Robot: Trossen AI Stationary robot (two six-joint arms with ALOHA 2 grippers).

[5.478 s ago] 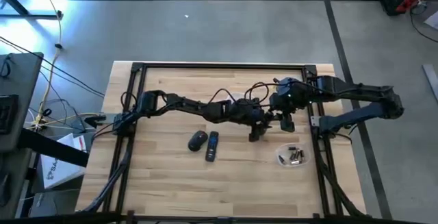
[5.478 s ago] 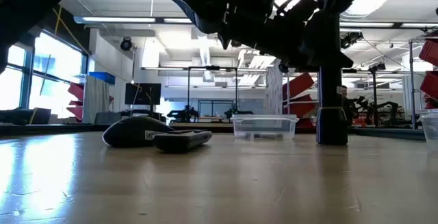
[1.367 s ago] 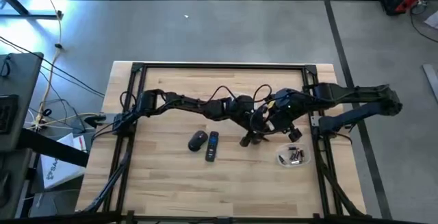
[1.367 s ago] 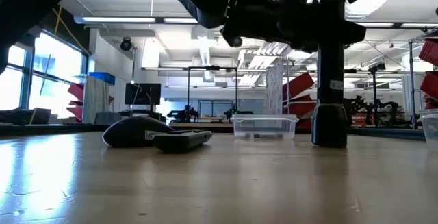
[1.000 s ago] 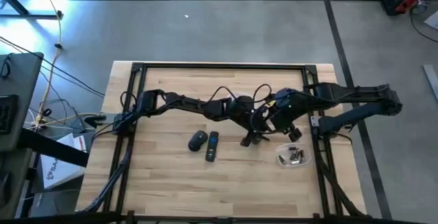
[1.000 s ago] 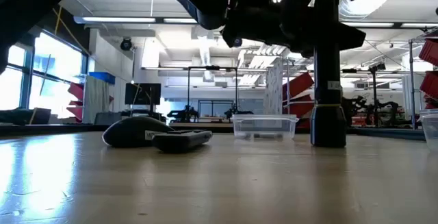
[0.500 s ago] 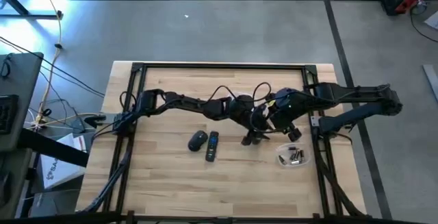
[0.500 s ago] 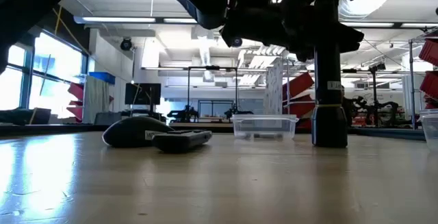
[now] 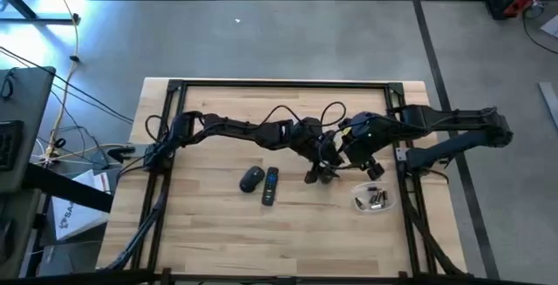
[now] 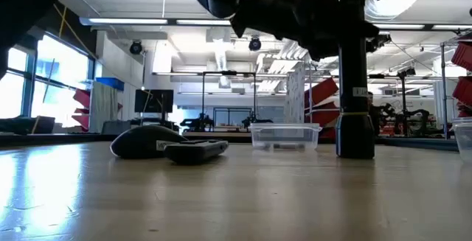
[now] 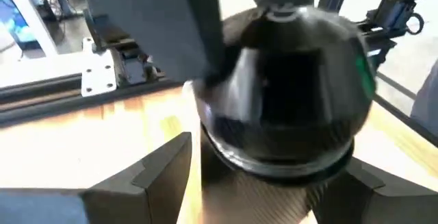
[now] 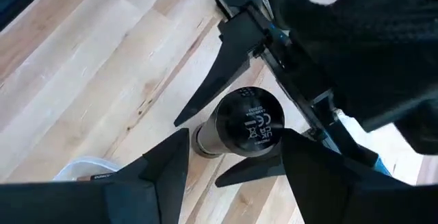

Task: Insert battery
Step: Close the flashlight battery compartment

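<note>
Flashlight [image 12: 246, 125] stands upright on the bench [image 9: 209, 233], right of the remote [image 9: 270, 186] and mouse [image 9: 251, 178]. Left pincer [image 12: 236, 94] straddles its barrel with fingers spread, not pressing it. Right pincer [image 12: 233, 166] hangs spread above its cap. Batteries lie in the clear tub [image 9: 373, 199] nearby.

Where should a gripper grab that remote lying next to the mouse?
Come straight down and pinch the remote across its narrow width, at the end farther from the arms. It lies flat, so only its long side edges offer a hold, and the mouse crowds its other end.
</note>
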